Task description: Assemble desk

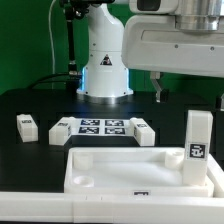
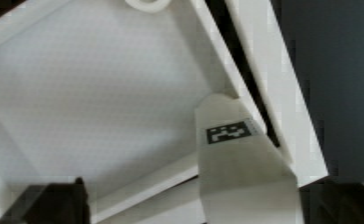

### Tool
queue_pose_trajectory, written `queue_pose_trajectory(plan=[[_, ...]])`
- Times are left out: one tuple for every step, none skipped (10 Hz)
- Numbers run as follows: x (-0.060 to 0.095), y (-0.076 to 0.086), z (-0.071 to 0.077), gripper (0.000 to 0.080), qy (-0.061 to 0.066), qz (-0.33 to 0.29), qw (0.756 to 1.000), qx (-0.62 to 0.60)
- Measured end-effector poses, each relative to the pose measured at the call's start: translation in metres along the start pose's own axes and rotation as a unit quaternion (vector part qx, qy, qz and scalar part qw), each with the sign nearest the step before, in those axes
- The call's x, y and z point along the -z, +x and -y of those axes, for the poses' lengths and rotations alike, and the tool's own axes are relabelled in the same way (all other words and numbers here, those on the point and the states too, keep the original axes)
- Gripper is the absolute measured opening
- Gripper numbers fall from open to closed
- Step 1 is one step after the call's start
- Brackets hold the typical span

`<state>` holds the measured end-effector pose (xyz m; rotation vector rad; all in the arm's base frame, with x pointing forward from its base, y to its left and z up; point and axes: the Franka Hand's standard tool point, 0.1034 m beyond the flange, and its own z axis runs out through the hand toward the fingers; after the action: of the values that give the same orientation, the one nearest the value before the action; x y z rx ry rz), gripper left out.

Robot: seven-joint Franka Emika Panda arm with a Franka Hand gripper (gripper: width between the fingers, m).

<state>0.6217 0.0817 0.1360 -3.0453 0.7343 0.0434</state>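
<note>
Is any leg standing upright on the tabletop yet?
Yes, one leg stands upright at the tabletop's corner on the exterior view's right.

Tool [image 2: 179,210] barely seen, desk parts cropped
Only two dark, blurred fingertips [image 2: 51,203] of the tool show, its opening unreadable; the leg [image 2: 246,165] just beneath the tool and the tabletop [image 2: 108,100] below it both run past the picture's edge.

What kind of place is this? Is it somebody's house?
Probably not a house; it looks like a robot lab. A white robot arm stands on a black table, and a marker board of square tags lies before it, near a white tabletop.
</note>
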Motion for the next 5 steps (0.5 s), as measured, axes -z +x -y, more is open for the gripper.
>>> queue_pose_trajectory(plan=[[-0.001, -0.001, 0.000, 0.0649, -0.002, 0.000, 1.000, 0.007], [-0.004, -0.010, -0.002, 0.0649, -0.012, 0.003, 0.998, 0.063], [-0.007, -0.020, -0.005, 0.0649, -0.015, 0.013, 0.993, 0.115], [-0.012, -0.028, -0.008, 0.0649, -0.018, 0.023, 0.988, 0.154], [-0.019, -0.035, -0.014, 0.0649, -0.015, 0.030, 0.984, 0.172]])
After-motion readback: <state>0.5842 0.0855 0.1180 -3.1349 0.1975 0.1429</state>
